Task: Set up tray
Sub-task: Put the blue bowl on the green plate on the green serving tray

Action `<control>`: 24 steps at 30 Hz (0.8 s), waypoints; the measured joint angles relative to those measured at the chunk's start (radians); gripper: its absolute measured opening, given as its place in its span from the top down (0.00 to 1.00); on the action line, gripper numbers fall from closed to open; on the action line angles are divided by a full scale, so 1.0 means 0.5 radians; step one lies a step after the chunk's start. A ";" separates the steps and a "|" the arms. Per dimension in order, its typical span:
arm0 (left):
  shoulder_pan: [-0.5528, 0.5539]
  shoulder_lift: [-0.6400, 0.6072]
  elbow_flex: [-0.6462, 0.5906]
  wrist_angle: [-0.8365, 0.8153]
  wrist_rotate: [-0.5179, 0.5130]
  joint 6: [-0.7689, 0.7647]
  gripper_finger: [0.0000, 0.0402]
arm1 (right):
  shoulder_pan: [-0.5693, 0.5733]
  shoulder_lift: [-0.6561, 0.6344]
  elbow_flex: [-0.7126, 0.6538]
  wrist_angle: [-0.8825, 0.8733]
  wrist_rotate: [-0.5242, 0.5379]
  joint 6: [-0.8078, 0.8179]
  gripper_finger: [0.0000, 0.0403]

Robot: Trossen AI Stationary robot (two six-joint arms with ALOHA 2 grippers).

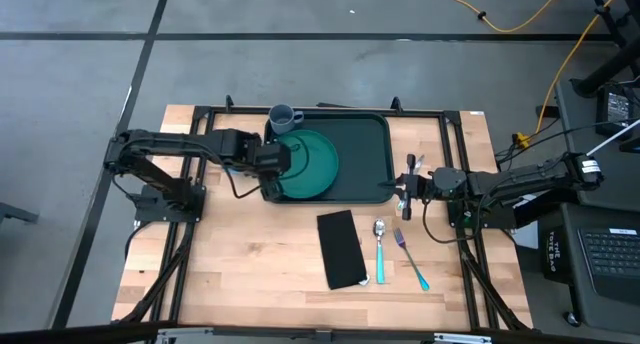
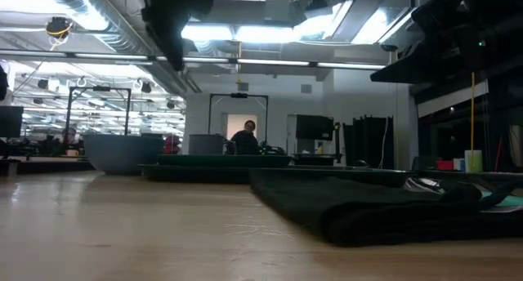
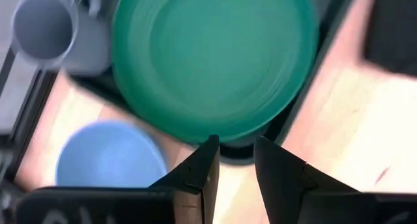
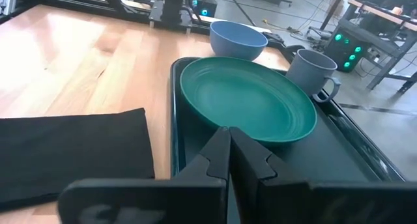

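**Two grippers at opposite ends of the tray**

Much of the large dark green rectangular plastic tray [image 1: 365,154] is covered at its left end by the round green plate [image 1: 307,164], and in the low view only its thin front rim [image 2: 214,171] shows, edge-on. The tray sits at the back middle of the wooden table [image 1: 250,264]. Its long axis runs left to right across the table, with its short ends towards the two arms.

The left gripper [image 1: 272,162] hangs over the tray's left end and hides that rim from above. Its fingers [image 3: 203,170] stand a little apart with nothing between them, their tips just short of the plate's edge. The pale blue bowl [image 3: 109,155] is concealed under this arm in the high view; the wrist views place it on the table just outside the tray's left end. The grey mug [image 1: 284,116] stands at the tray's back left corner; whether it rests inside the rim cannot be told.

The right gripper [image 1: 406,187] waits at the tray's right front corner, its fingers [image 4: 218,155] pressed together on nothing.

In front of the tray lie the black folded napkin [image 1: 341,248], a spoon with a teal handle [image 1: 380,246] and a fork with a teal handle [image 1: 411,258]. Across the low view the napkin blocks the cutlery almost wholly.
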 joint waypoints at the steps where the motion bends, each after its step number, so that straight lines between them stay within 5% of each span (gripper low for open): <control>1: 0.000 0.001 0.000 -0.047 -0.019 -0.055 0.77 | 0.000 0.000 0.000 0.001 0.000 -0.001 0.97; 15: 0.022 0.016 -0.092 -0.339 -0.062 -0.435 0.70 | 0.000 0.000 0.000 -0.004 0.000 -0.043 0.97; 24: 0.214 0.007 -0.454 -0.224 0.054 -0.239 0.70 | 0.000 0.000 0.000 0.000 0.001 -0.050 0.97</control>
